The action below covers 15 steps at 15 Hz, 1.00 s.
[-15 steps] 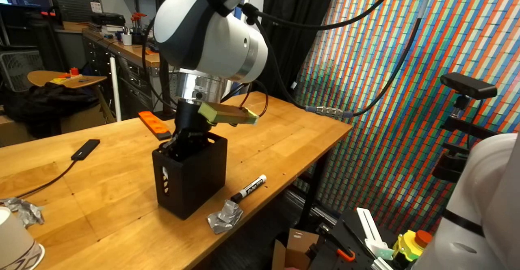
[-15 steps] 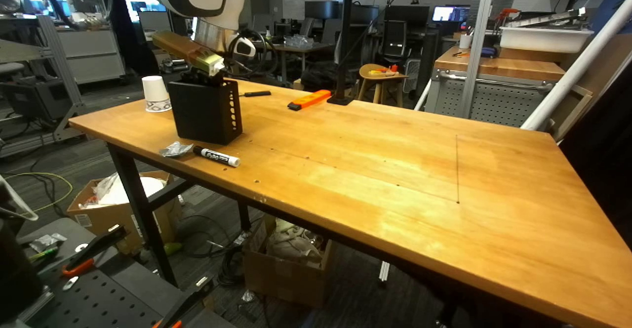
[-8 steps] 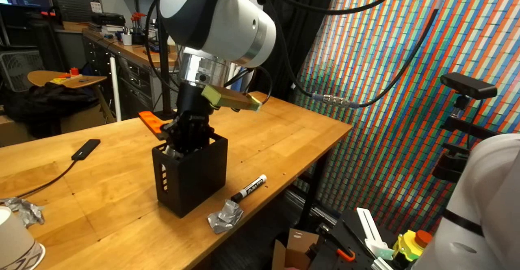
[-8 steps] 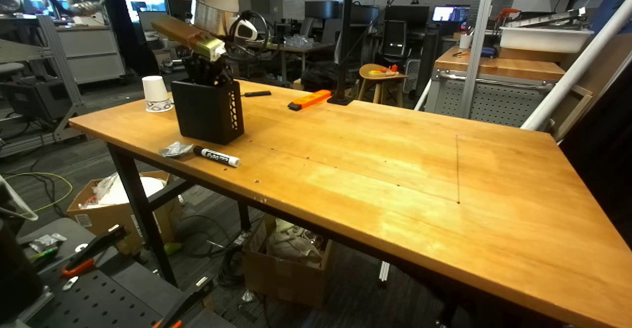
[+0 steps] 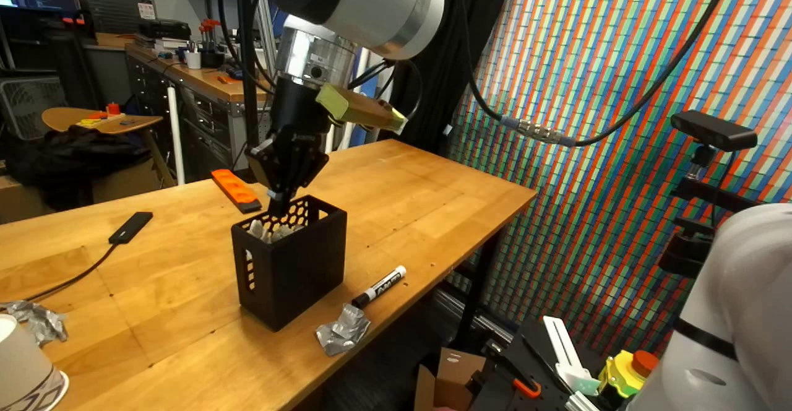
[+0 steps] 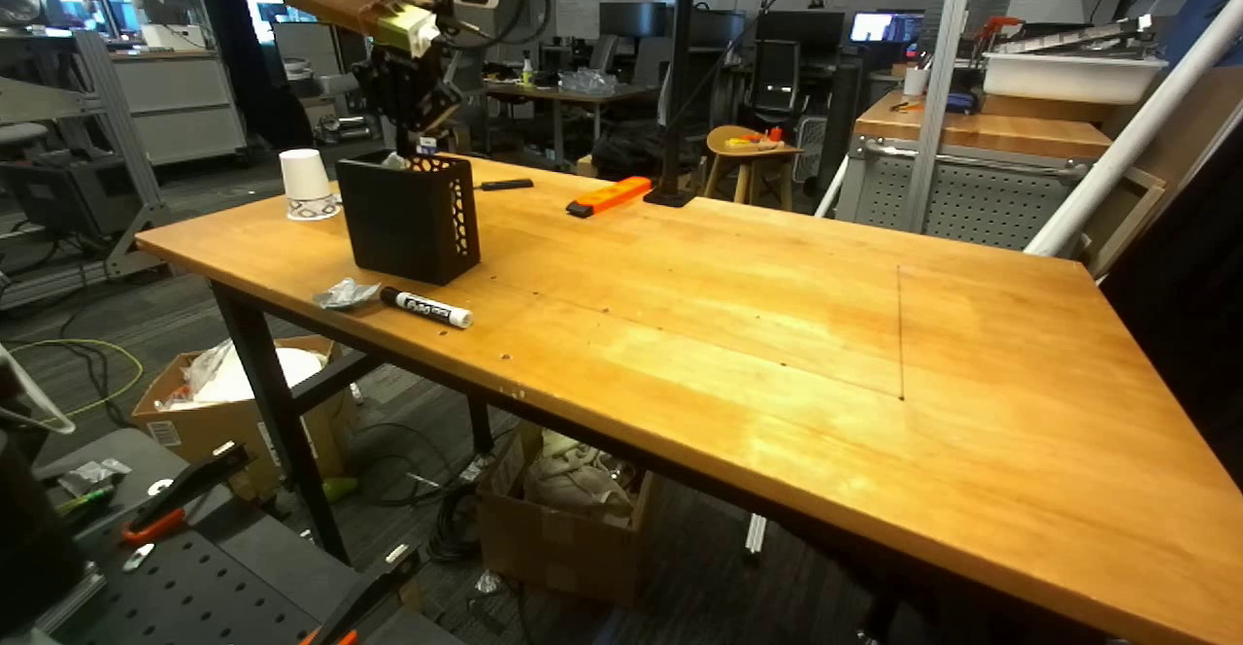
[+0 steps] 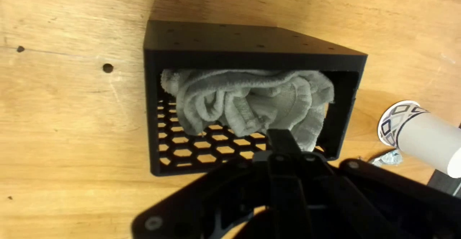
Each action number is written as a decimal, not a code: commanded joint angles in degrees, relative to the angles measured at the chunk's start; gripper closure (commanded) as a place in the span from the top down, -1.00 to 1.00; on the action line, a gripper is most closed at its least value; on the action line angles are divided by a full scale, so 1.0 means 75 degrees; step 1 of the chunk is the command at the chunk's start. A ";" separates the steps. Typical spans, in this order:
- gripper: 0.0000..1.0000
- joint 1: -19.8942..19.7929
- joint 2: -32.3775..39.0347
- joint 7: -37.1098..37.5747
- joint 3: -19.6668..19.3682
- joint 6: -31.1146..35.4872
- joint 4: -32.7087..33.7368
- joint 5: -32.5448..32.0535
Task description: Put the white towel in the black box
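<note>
1. Your black, jointed jaws rise out of the black, rectangular, plastic-looking box (image 5: pixel 309 268) to about rim height, pinched narrow, apparently holding nothing.
2. The white, crumpled cloth towel (image 7: pixel 252 102) stays behind, bunched inside the box.
3. Placement looks done; you likely just need to withdraw upward.

The white towel (image 7: pixel 248 102) lies bunched in the black box (image 7: pixel 234 59); the pincer (image 7: pixel 283 138), fingers together, partly hides the rim.
</note>
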 commanded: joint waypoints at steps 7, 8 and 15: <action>-0.99 0.0186 -0.0088 0.0007 -0.0004 0.0037 -0.0341 -0.1131; -0.99 0.0205 -0.0043 -0.0002 0.0007 0.0057 -0.0358 -0.1152; -0.99 0.0326 0.0668 -0.0241 0.0056 0.0265 -0.0379 -0.0970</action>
